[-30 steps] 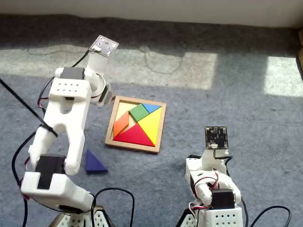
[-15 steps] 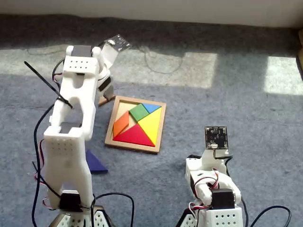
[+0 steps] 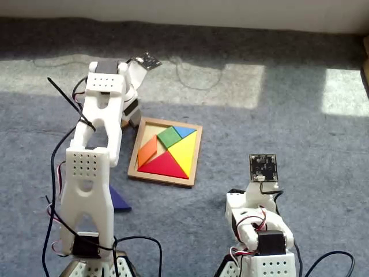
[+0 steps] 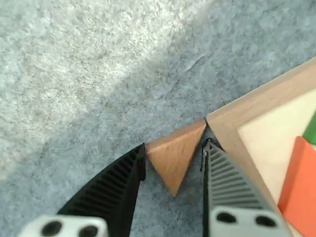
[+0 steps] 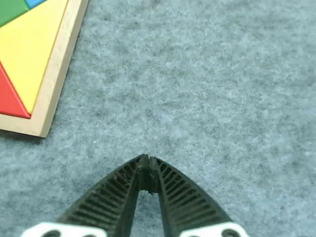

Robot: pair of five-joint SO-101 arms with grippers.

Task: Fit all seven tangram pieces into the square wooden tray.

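The square wooden tray (image 3: 135,167) lies mid-carpet and holds orange (image 3: 147,151), green (image 3: 168,136), blue (image 3: 184,131), yellow (image 3: 182,151) and red (image 3: 162,166) pieces. A bare pale patch remains at its far left corner. Just outside that corner (image 4: 247,108) a tan wooden triangle (image 4: 174,155) lies on the carpet. My left gripper (image 4: 173,154) is open and straddles it, one finger on each side. A dark blue triangle (image 3: 119,199) lies on the carpet near the left arm's base. My right gripper (image 5: 148,165) is shut and empty over bare carpet, right of the tray's near rim (image 5: 54,74).
Grey carpet covers the whole area, with sunlit bands across the far side. The left arm (image 3: 95,144) stretches along the tray's left side. The right arm (image 3: 259,231) stays folded near the front. Cables trail by both bases.
The left arm has stretched forward and swung its gripper down at the tray's far left corner. The right arm has not moved.
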